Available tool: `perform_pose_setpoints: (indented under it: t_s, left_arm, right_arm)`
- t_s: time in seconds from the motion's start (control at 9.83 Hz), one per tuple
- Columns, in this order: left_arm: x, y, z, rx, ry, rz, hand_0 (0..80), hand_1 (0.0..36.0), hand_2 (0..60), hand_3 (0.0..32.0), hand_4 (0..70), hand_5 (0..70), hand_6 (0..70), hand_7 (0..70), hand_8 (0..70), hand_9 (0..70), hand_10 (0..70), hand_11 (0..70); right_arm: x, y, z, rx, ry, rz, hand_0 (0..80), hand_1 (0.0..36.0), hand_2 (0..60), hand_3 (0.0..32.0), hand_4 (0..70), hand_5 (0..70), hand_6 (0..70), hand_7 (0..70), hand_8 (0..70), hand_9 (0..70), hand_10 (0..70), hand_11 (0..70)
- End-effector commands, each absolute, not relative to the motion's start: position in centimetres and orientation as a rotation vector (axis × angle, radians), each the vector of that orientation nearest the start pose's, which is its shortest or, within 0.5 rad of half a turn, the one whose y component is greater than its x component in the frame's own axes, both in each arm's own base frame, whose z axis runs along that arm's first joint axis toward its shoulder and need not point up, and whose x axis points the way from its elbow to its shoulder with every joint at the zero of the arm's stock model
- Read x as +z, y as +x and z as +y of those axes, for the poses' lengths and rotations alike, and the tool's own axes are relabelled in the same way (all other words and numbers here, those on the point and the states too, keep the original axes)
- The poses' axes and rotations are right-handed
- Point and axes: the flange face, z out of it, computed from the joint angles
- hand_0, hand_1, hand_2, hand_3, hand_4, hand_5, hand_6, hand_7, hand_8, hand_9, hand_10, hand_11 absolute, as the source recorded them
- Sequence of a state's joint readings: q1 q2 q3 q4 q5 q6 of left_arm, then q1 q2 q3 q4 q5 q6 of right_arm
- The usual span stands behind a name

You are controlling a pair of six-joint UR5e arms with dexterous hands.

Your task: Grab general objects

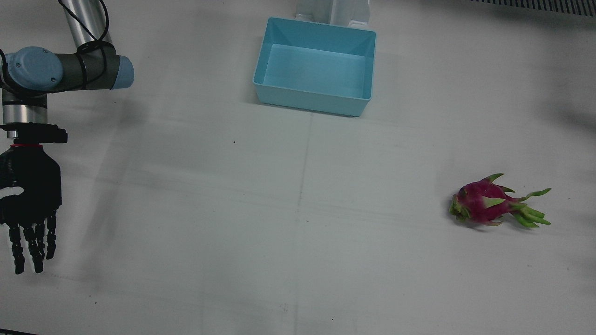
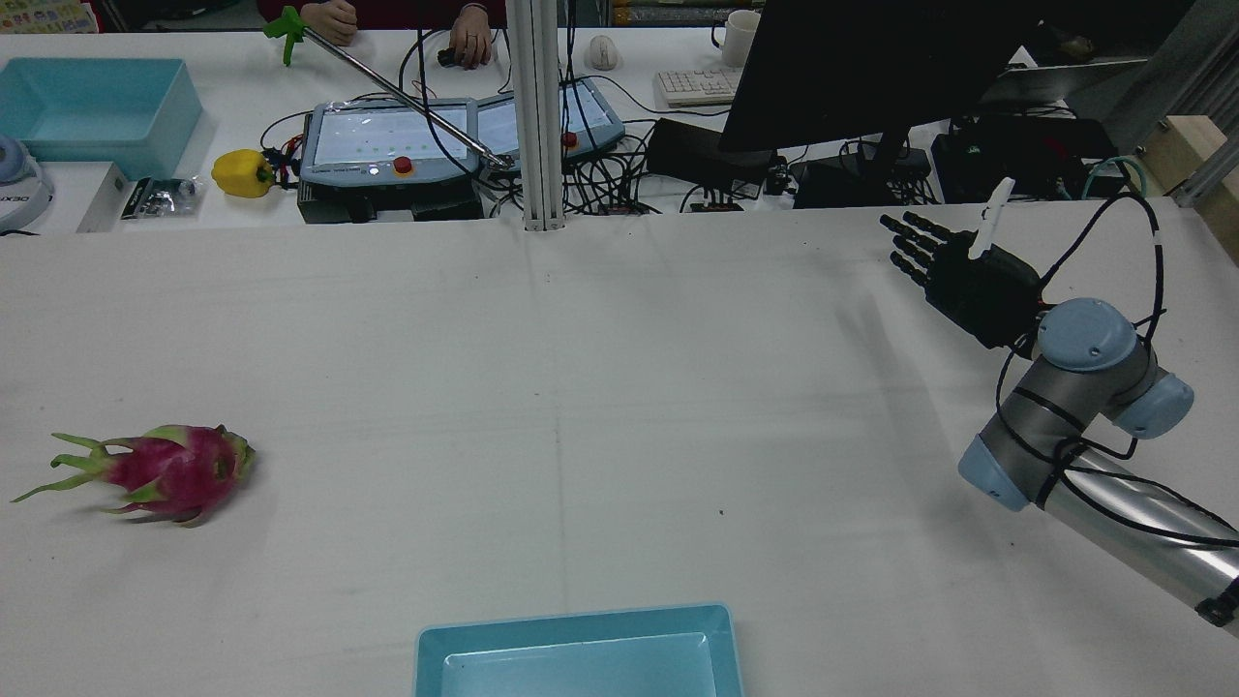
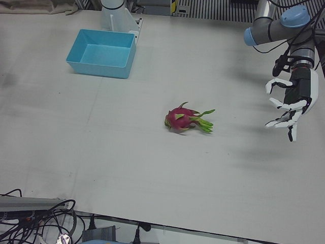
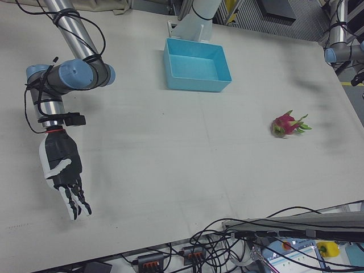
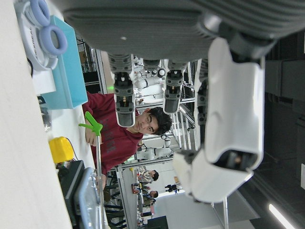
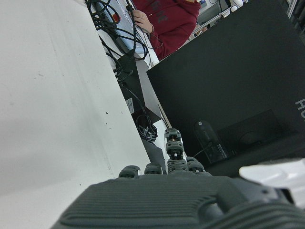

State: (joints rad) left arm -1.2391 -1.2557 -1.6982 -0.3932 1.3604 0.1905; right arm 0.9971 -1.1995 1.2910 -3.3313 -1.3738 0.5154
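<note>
- A magenta dragon fruit with green leafy scales (image 1: 493, 202) lay on its side on the white bench (image 1: 298, 223), with nothing touching it.
- Taking the light-blue rectangular plastic bin (image 1: 315, 65) as landmark, the fruit sat well away from it, toward the robot's left and the operators' side; the bin held nothing.
- The left robot hand (image 3: 289, 109), white and black, hung above the bench well apart from the fruit, on the side away from the bin, fingers partly curled and holding nothing.
- The black right robot hand (image 1: 28, 204) hovered far on the bin's other side, fingers extended and apart, grasping nothing.
- Beyond the bench, past the bin, stood a dark monitor (image 2: 871, 68), whose only visible lettering was cut off at the edge of the right hand view and could not be read.
</note>
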Motion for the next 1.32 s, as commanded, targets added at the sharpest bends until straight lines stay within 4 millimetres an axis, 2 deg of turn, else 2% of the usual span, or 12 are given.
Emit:
perform_pose_setpoints:
  t_s: [0.0, 0.1, 0.2, 0.31, 0.41, 0.51, 0.61, 0.71, 0.81, 0.92, 1.02, 1.22]
  left_arm:
    - [78.6, -3.0, -35.4, -1.771, 0.208, 2.115, 80.0, 36.0, 48.8, 0.0, 49.8, 25.4, 17.8, 19.4, 2.5, 2.4, 5.1, 11.6]
    - [79.5, -2.1, -35.6, -1.770, 0.169, 2.049, 80.0, 36.0, 53.6, 0.0, 52.9, 31.3, 20.4, 21.7, 3.0, 2.9, 4.9, 11.4]
    - [79.5, -1.7, -36.1, -1.789, 0.088, 2.048, 80.0, 36.0, 60.0, 0.0, 49.3, 30.2, 17.8, 20.9, 2.5, 2.7, 4.3, 11.1]
    - [81.1, -2.0, -35.4, -1.769, 0.159, 1.997, 80.0, 36.0, 53.6, 0.0, 44.6, 13.5, 16.2, 18.6, 2.2, 2.3, 5.1, 12.0]
    - [83.2, -2.3, -34.6, -1.718, 0.245, 1.967, 80.0, 36.0, 60.0, 0.0, 43.0, 6.0, 15.8, 17.6, 2.1, 2.1, 5.9, 13.4]
    - [82.7, -2.4, -34.9, -1.711, 0.233, 2.013, 80.0, 36.0, 60.0, 0.0, 41.1, 3.5, 13.5, 16.2, 1.7, 1.8, 5.3, 12.8]
    - [81.6, -2.4, -35.4, -1.689, 0.246, 2.055, 80.0, 36.0, 60.0, 0.0, 31.2, 0.0, 6.5, 12.8, 0.3, 1.1, 3.2, 9.8]
    - [79.2, -2.3, -36.1, -1.640, 0.301, 2.096, 80.0, 36.0, 60.0, 7.4, 14.2, 0.0, 0.3, 7.4, 0.0, 0.2, 1.1, 7.0]
    - [73.9, -1.8, -37.2, -1.484, 0.432, 2.130, 80.0, 36.0, 60.0, 25.6, 0.0, 0.0, 0.0, 0.7, 0.0, 0.0, 0.0, 1.3]
    - [66.0, -0.7, -37.3, -1.306, 0.482, 2.114, 80.0, 36.0, 60.0, 32.0, 0.0, 0.0, 0.0, 0.0, 0.0, 0.0, 0.0, 0.0]
    - [60.1, 0.6, -37.3, -1.107, 0.518, 2.044, 60.3, 36.0, 60.0, 32.0, 0.0, 0.0, 0.0, 0.0, 0.0, 0.0, 0.0, 0.0]
    - [58.4, 1.4, -37.9, -1.041, 0.530, 2.013, 49.7, 36.0, 60.0, 32.0, 0.0, 0.0, 0.0, 0.0, 0.0, 0.0, 0.0, 0.0]
  right_arm:
    - [63.2, -21.5, -61.4, -2.260, 0.867, 1.861, 0.0, 0.0, 0.0, 0.0, 0.0, 0.0, 0.0, 0.0, 0.0, 0.0, 0.0, 0.0]
    - [63.2, -21.5, -61.4, -2.259, 0.865, 1.861, 0.0, 0.0, 0.0, 0.0, 0.0, 0.0, 0.0, 0.0, 0.0, 0.0, 0.0, 0.0]
    - [63.2, -21.5, -61.4, -2.260, 0.867, 1.861, 0.0, 0.0, 0.0, 0.0, 0.0, 0.0, 0.0, 0.0, 0.0, 0.0, 0.0, 0.0]
    - [63.2, -21.5, -61.4, -2.259, 0.865, 1.861, 0.0, 0.0, 0.0, 0.0, 0.0, 0.0, 0.0, 0.0, 0.0, 0.0, 0.0, 0.0]
    - [63.2, -21.5, -61.4, -2.259, 0.865, 1.861, 0.0, 0.0, 0.0, 0.0, 0.0, 0.0, 0.0, 0.0, 0.0, 0.0, 0.0, 0.0]
    - [63.2, -21.5, -61.4, -2.259, 0.865, 1.861, 0.0, 0.0, 0.0, 0.0, 0.0, 0.0, 0.0, 0.0, 0.0, 0.0, 0.0, 0.0]
    - [63.1, -21.5, -61.4, -2.258, 0.868, 1.862, 0.0, 0.0, 0.0, 0.0, 0.0, 0.0, 0.0, 0.0, 0.0, 0.0, 0.0, 0.0]
    - [63.2, -21.5, -61.4, -2.260, 0.867, 1.861, 0.0, 0.0, 0.0, 0.0, 0.0, 0.0, 0.0, 0.0, 0.0, 0.0, 0.0, 0.0]
    - [63.1, -21.5, -61.4, -2.258, 0.868, 1.862, 0.0, 0.0, 0.0, 0.0, 0.0, 0.0, 0.0, 0.0, 0.0, 0.0, 0.0, 0.0]
    - [63.1, -21.5, -61.4, -2.258, 0.868, 1.862, 0.0, 0.0, 0.0, 0.0, 0.0, 0.0, 0.0, 0.0, 0.0, 0.0, 0.0, 0.0]
    - [63.1, -21.5, -61.4, -2.257, 0.866, 1.862, 0.0, 0.0, 0.0, 0.0, 0.0, 0.0, 0.0, 0.0, 0.0, 0.0, 0.0, 0.0]
    - [63.1, -21.5, -61.4, -2.258, 0.868, 1.862, 0.0, 0.0, 0.0, 0.0, 0.0, 0.0, 0.0, 0.0, 0.0, 0.0, 0.0, 0.0]
